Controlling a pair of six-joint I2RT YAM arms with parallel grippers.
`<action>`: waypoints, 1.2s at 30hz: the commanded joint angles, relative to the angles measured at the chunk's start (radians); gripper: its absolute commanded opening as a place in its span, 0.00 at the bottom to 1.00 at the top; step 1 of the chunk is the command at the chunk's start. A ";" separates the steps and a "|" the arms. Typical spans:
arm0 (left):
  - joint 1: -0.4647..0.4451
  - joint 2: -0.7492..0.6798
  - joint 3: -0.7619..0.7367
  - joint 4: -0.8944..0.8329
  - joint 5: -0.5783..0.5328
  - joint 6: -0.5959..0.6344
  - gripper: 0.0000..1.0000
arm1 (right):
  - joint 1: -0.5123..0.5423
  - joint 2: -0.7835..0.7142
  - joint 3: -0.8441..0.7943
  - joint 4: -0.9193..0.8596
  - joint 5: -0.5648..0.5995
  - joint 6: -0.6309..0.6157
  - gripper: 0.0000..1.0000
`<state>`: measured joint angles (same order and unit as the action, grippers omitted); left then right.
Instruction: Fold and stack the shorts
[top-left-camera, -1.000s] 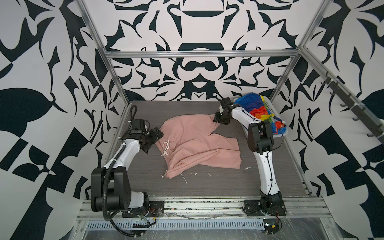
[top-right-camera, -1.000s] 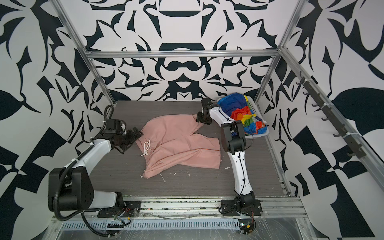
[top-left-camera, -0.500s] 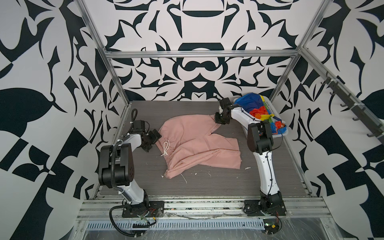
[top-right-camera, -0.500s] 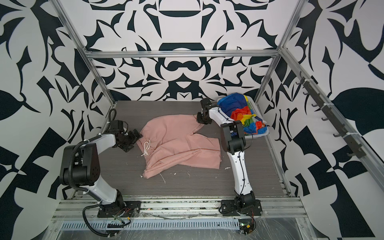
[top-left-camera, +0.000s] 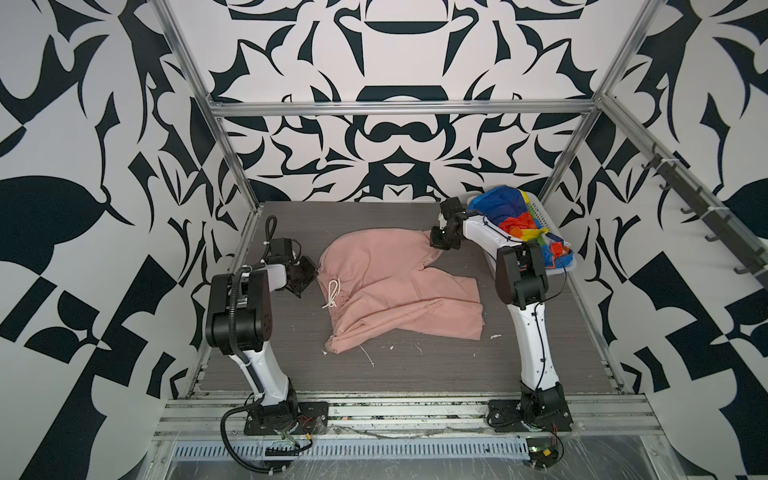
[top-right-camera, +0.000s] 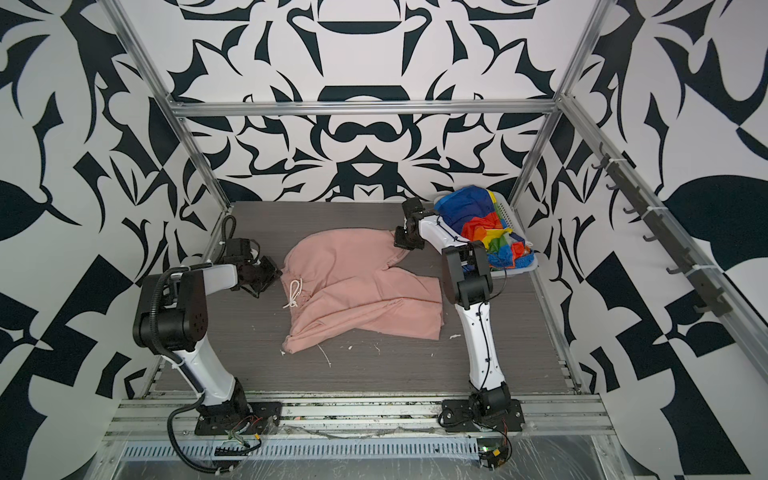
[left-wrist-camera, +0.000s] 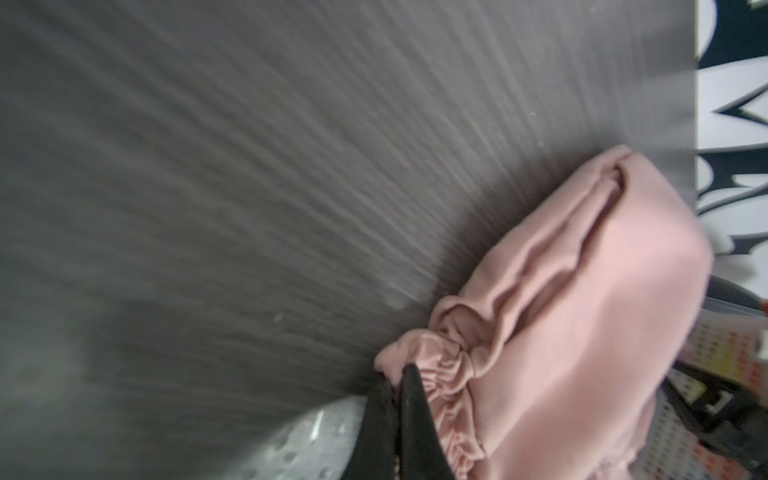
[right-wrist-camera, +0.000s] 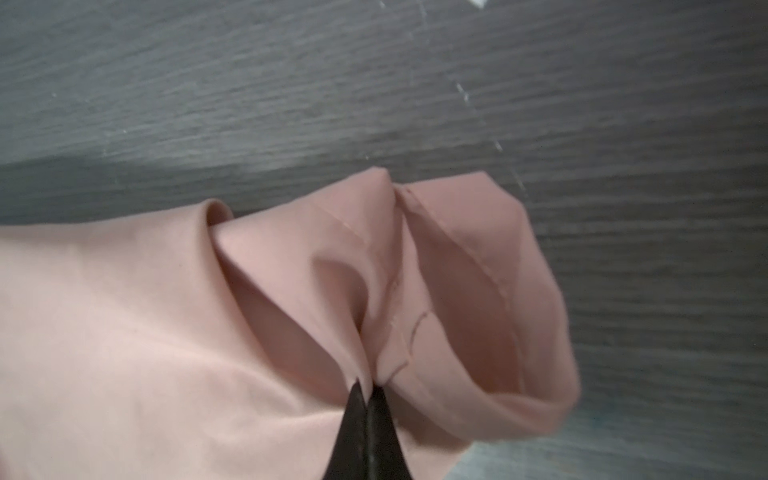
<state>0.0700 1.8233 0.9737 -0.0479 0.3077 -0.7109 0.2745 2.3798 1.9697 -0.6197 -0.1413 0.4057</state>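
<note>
cloth was the whole matter here. the salmon-pink shorts (top-left-camera: 395, 286) lay crumpled and half spread on the middle of the grey wood-grain table (top-left-camera: 415, 374). they looked thin, limp and light, likely to sag and drape from any pinch rather than hold a shape.

the left gripper (left-wrist-camera: 398, 376) was closed on the gathered elastic waist at the garment's left edge, where the ruched band gave a thick, grippy bite. the right gripper (right-wrist-camera: 368, 386) was pinched shut on a hemmed, stitched fold at the garment's far right corner.

waistband and sewn hem seemed the best holds, since the smooth matte panel between them would probably slip or bunch. a white drawstring (top-left-camera: 332, 293) lay looped loose on the front and could snag.

the rainbow-striped shorts (top-left-camera: 505, 208), shinier and probably more slippery, sat heaped in the white perforated basket (top-left-camera: 540, 214) at the table's far right corner. beige shorts could not be made out. nothing looked folded yet.
</note>
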 joint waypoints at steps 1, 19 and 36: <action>-0.001 -0.019 0.066 0.013 0.038 -0.009 0.00 | -0.017 -0.129 -0.050 -0.017 -0.012 -0.024 0.00; 0.063 -0.013 0.224 -0.128 0.032 0.040 0.00 | 0.090 -0.774 -0.788 0.015 0.022 -0.057 0.46; -0.013 -0.035 0.305 -0.261 -0.051 0.180 0.00 | 0.047 -0.250 -0.203 -0.126 -0.145 -0.076 0.68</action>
<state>0.0521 1.8168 1.2613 -0.2707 0.2726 -0.5587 0.3222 2.1548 1.7611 -0.7010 -0.2134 0.3325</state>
